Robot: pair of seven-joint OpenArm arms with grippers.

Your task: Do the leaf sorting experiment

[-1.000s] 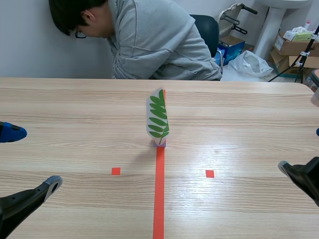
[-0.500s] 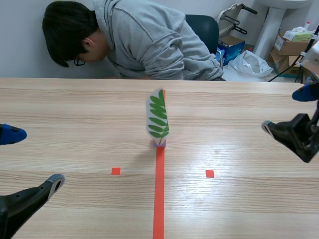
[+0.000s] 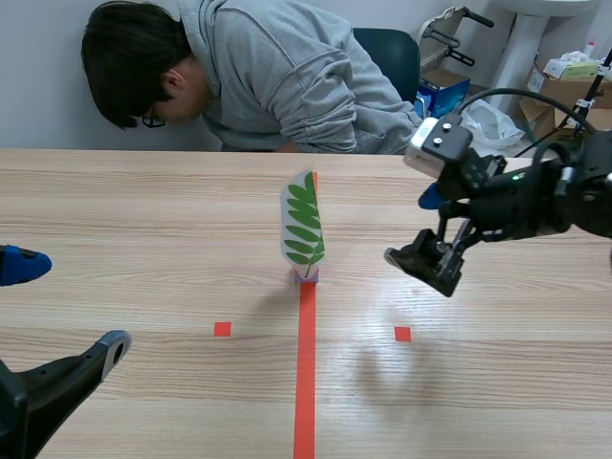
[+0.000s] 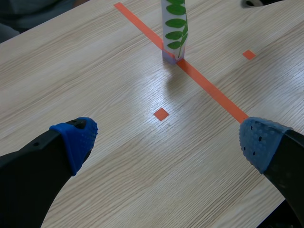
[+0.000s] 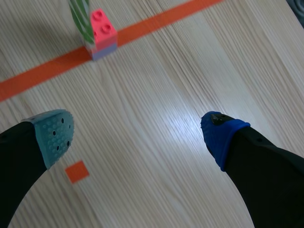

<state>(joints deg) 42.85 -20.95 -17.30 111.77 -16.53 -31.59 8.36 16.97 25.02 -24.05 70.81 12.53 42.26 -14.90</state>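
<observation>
- Two right fingers (image 5: 52, 135) stand wide apart, holding nothing, above the desk (image 3: 143, 210) and near the leaf card (image 3: 303, 225).
- Behind them, the right arm (image 3: 535, 201) comes in raised, with its wrist bent down and its fingertips tilted toward the card.
- The left fingers (image 4: 76, 140) are also spread and empty, low at the desk's near left, well apart from the card.
- The leaf card stands upright on a pink block (image 5: 102, 29) on the orange tape line (image 3: 305, 363).
- A person (image 3: 277, 76) leans over at the far side.
</observation>
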